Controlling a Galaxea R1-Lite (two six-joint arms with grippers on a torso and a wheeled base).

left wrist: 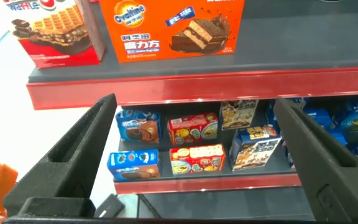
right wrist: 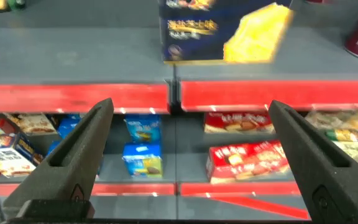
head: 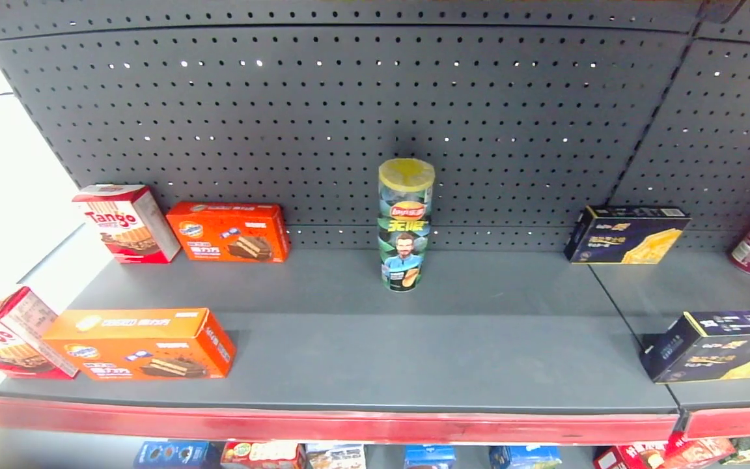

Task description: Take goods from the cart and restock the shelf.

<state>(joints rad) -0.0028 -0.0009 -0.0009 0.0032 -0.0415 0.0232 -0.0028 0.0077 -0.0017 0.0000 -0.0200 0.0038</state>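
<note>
L gripper (left wrist: 194, 102): spread wide, empty, facing shelf (left wrist: 229, 84) front edge near orange box (left wrist: 173, 28). R gripper (right wrist: 190, 104): same, empty, near dark blue box (right wrist: 222, 31). Chip can (head: 405, 225) upright mid-shelf, toward back panel (head: 349, 117). Packs (left wrist: 194, 158) one level down: prob. biscuits, blurry.

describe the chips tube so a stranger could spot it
Find the grey shelf with the red front edge. Midway along it, near the pegboard, a tall chips tube stands alone. Its yellow lid and round shape set it apart from the boxes either side.
</note>
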